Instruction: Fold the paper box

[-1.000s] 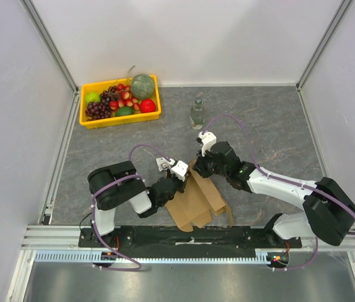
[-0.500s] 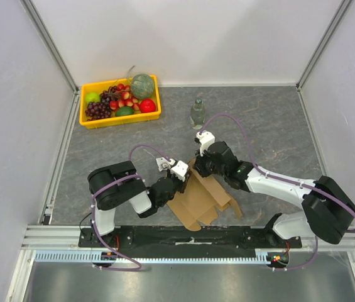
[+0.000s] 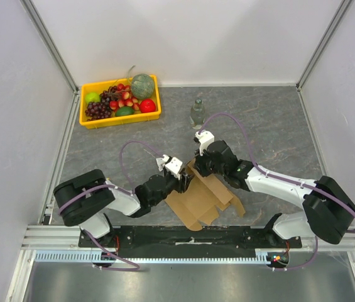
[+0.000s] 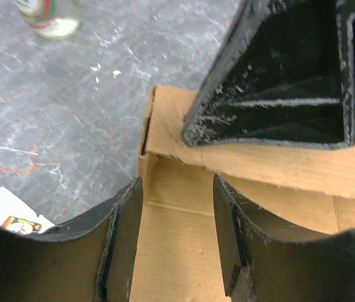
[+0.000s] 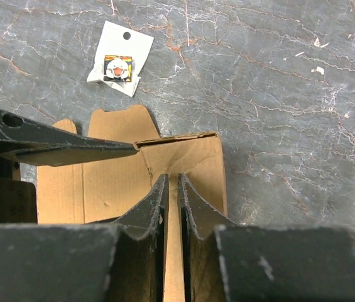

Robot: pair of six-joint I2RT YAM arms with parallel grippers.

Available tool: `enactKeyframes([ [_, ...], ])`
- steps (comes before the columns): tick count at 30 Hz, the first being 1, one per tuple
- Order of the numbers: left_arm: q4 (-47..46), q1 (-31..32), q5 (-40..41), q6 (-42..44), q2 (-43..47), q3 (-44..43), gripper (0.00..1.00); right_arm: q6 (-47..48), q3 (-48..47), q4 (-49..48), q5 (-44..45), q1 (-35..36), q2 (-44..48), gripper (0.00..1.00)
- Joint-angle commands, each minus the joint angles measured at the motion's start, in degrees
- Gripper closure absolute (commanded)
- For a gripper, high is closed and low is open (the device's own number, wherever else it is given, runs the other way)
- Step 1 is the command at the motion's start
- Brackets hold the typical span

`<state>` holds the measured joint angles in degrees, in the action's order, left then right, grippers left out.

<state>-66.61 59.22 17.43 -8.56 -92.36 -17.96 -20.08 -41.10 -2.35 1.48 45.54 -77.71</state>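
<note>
Overhead view: the plain brown cardboard paper box (image 3: 205,200), partly folded with its flaps spread out, lies on the grey marbled table top (image 3: 271,119) near the front edge, between the two arm bases. The left gripper (image 3: 183,181) reaches the box's far left corner and the right gripper (image 3: 196,168) its far edge, the two tools just beside each other. Left wrist view: the left gripper's two black fingers (image 4: 124,239) stand apart, with the jaws open over the box's inner panel beside a raised side wall and nothing clamped between them. One black finger (image 4: 278,69) of the right gripper lies against the cardboard wall just ahead. Right wrist view: the right gripper's fingers (image 5: 149,211) are drawn almost together, pinching a thin cardboard panel of the box seen edge-on between them. A raised end wall (image 5: 177,139) crosses just beyond the tips, and a finger of the left gripper enters from the left to meet that wall's corner. A small white card (image 5: 120,60) with a printed picture and a punched hole lies flat on the table beyond the box, apart from it. At the rear, a yellow plastic tray (image 3: 122,118) of mixed fruit sits in the far left corner, and a clear bottle (image 3: 196,114) stands upright beyond the grippers, apart from the box.
</note>
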Motion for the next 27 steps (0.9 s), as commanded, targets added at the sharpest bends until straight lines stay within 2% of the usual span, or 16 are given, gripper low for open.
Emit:
enactKeyframes([
  [1, 17.61, 0.02, -5.47, -5.59, 4.02, -3.22, 0.44, 1.35, -0.73, 4.63, 1.25, -0.01, -0.95, 0.83],
  [4, 26.24, 0.1, -7.41, -8.83, 5.52, -4.72, 0.45, 1.44, -0.73, 4.72, 1.25, -0.01, -0.86, 0.83],
  [8, 31.62, 0.02, -10.31, -12.88, 10.43, -4.28, 0.44, 1.62, -0.91, 4.72, 1.25, -0.01, -0.95, 0.83],
  [15, 46.63, 0.02, -11.46, -20.0, 26.06, -4.02, 0.44, 1.0, -1.52, 4.81, 0.9, -0.01, -1.04, 0.83],
  [21, 57.01, 0.1, -7.95, -23.43, 39.78, -2.52, 0.3, 0.48, -3.54, 6.74, 0.98, 0.08, -0.16, 0.83],
  [27, 62.91, 0.02, -5.22, -24.75, 45.33, -3.57, 0.16, 0.65, -6.71, 10.61, 2.21, 0.08, 0.98, 0.83],
])
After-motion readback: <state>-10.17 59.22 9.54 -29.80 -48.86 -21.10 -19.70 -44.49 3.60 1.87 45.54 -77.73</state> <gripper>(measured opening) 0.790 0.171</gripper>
